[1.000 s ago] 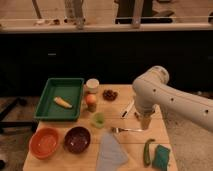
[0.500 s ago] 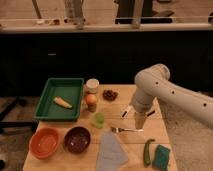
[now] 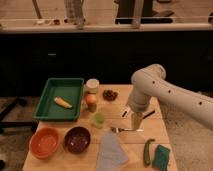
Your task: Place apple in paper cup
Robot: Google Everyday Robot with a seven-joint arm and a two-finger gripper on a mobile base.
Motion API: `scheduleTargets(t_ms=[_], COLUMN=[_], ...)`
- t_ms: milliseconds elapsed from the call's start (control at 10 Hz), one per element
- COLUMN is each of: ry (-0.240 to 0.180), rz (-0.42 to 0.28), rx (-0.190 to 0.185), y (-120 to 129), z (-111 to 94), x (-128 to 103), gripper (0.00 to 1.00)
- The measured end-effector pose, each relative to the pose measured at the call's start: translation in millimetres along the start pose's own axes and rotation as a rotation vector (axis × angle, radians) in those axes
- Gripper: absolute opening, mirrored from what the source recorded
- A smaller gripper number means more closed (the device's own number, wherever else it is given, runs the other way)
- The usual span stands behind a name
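Though its state untellable, gripper (image 3: 136, 121) over table (image 3: 156, 131), well apart from apple (image 3: 90, 99) beside paper cup (image 3: 92, 85).

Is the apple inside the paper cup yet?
No: the apple sits outside, in front of the paper cup. The gripper hangs over the table, apart from both.

No writing, label, brand or number can be read anywhere, neither on the paper cup (image 3: 92, 85) nor on the green tray (image 3: 50, 102). The gripper (image 3: 136, 120) hangs over the right half of the table (image 3: 156, 129), with no legible mark.
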Motion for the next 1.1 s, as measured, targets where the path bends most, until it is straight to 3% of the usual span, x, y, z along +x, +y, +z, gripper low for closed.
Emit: scheduleTargets(t_ms=[200,400,800,1100], ry=[-0.005,-0.052,-0.122,-0.179], rz=[-0.001,0.061,0.093,0.115], rx=[0.004,0.023,0.036,0.071], y=[-1,-8,-29,-42], z=[0,4,19,21], x=[-2,1,-25,-43], gripper=[0.8,0.8,0.8,0.8])
